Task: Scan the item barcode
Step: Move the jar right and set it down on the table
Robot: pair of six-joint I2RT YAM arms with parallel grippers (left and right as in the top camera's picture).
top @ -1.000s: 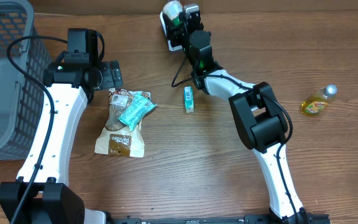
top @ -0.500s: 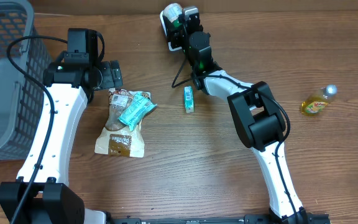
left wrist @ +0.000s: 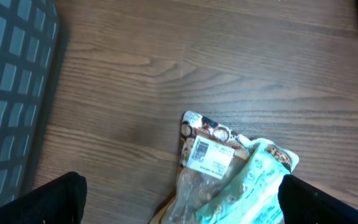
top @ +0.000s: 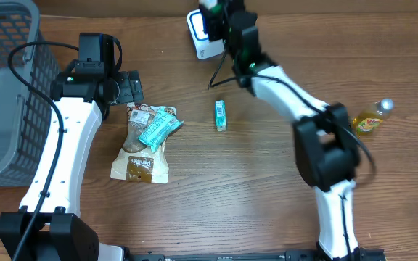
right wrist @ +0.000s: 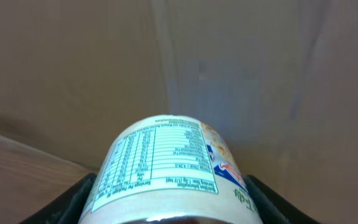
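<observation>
Now our right pincer is clamped on the tub; it seems light, stiff and slick, best held across its round middle. Our left pincer gapes apart.

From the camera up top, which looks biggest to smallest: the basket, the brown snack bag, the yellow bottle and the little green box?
1. basket
2. brown snack bag
3. yellow bottle
4. little green box
The last two look clearly different in size, so their order is sure.
</observation>
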